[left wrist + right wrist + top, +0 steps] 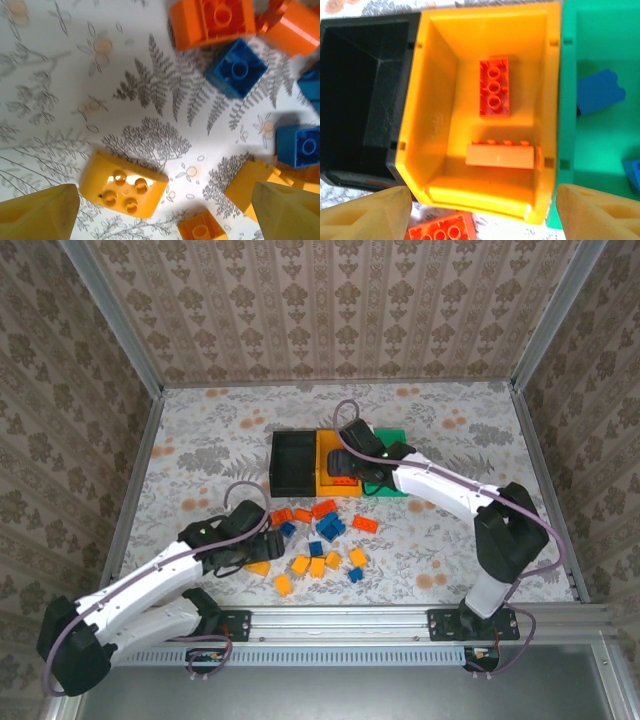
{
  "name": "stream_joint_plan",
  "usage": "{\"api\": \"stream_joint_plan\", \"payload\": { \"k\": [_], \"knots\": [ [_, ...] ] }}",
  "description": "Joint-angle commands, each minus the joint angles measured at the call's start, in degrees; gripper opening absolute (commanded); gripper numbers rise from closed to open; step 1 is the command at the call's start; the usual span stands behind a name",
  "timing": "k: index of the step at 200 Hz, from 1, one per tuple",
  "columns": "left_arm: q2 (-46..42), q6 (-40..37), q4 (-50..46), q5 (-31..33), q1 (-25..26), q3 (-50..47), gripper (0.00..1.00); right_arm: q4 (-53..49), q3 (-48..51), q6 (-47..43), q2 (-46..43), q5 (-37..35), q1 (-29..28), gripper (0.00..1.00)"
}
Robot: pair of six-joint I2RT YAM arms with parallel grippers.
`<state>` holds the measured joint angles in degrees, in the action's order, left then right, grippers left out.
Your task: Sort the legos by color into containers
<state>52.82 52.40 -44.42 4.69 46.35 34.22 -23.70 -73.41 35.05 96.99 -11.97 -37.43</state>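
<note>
The three joined bins sit mid-table: black (293, 462), orange-yellow (326, 452), green (397, 438). My right gripper (352, 476) hovers open over the orange-yellow bin's near wall (485, 197), nothing between its fingertips (367, 215). Two red-orange bricks (494, 86) lie inside that bin (440, 110). The green bin (600, 140) holds two blue bricks (599, 92). The black bin (362, 95) looks empty. My left gripper (262, 545) stands open above a yellow brick (125, 186) lying studs up on the table. Loose legos (320, 540) are scattered in front of the bins.
Around the left gripper (165, 217) lie a blue brick (237, 67), a red-orange brick (212, 20), another blue brick (300, 145) and two more yellow ones (250, 185). One red-orange brick (440, 231) rests on the table just before the orange-yellow bin. Metal frame rails edge the table (180, 440).
</note>
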Motion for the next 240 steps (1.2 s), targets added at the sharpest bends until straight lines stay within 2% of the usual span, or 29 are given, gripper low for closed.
{"api": "stream_joint_plan", "payload": {
  "k": [1, 19, 37, 64, 88, 123, 155, 182, 240],
  "knots": [
    [0.5, 1.9, -0.2, -3.9, 3.7, -0.8, 0.91, 3.0, 4.7, 2.0, -3.6, 0.7, -0.2, 0.77],
    [0.8, 3.3, -0.3, -2.7, 9.1, 0.2, 0.91, 3.4, 7.2, 2.0, -5.6, 0.2, 0.0, 0.77],
    [2.3, 5.2, -1.1, -3.9, 13.1, 0.1, 0.85, 4.0, 9.2, 1.9, -7.4, 0.0, 0.3, 0.78],
    [7.7, 7.7, 1.0, -6.0, 20.3, -0.7, 0.84, 4.8, 11.6, 1.7, -9.6, -0.5, 0.9, 0.78],
    [13.2, 7.5, 1.9, -5.1, 23.7, 1.0, 0.84, 5.2, 13.4, 1.6, -11.6, -0.4, 1.7, 0.78],
    [17.0, 7.6, 2.9, -2.8, 24.3, 1.3, 0.79, 5.5, 15.7, 1.7, -14.9, -0.1, 2.6, 0.78],
    [18.4, 6.6, 4.7, -0.7, 24.2, 0.7, 0.71, 5.4, 16.9, 1.3, -16.8, -0.1, 3.1, 0.78],
    [20.0, 4.4, 4.0, 1.1, 24.2, 2.3, 0.69, 5.7, 17.5, 1.2, -18.8, -0.1, 3.3, 0.78],
    [18.3, 3.5, 3.7, 0.7, 24.3, 2.3, 0.43, 5.6, 17.7, 1.5, -19.0, -0.6, 3.9, 0.78]
  ]
}}
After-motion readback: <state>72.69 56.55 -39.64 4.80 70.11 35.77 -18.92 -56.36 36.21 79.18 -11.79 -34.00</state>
